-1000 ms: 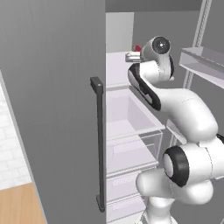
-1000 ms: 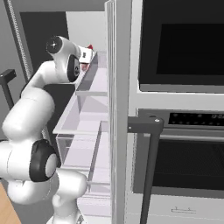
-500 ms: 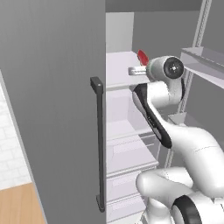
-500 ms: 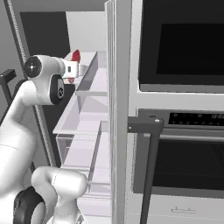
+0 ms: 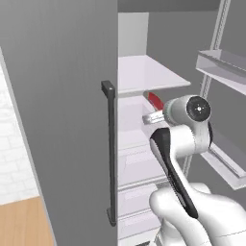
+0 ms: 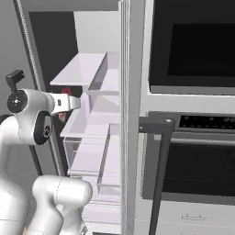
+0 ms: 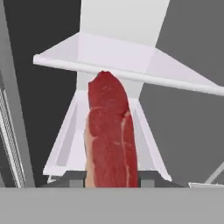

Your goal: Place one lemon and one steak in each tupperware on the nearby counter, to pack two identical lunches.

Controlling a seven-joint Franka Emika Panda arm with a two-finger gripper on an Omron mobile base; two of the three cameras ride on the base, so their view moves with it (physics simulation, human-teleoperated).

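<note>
Left base view: arm (image 5: 178,144) reaching into open fridge; steak (image 5: 154,100) red, at the hand (image 5: 153,116), under a white shelf (image 5: 146,73).
Right base view: hand (image 6: 69,103) beside shelves.
Hand view: steak (image 7: 110,135) upright, clamped between 2 fingers.

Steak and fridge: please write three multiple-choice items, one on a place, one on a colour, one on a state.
1. Where is the steak?
A. in the gripper
B. on the oven
C. on the floor

2. What colour is the fridge door handle?
A. white
B. dark
C. yellow

3. How is the fridge door?
A. shut
B. removed
C. open

Answers: 1 A, the hand view shows the meat rising between the fingertips; 2 B, the bar is dark against the grey door; 3 C, the shelves inside are visible.
</note>
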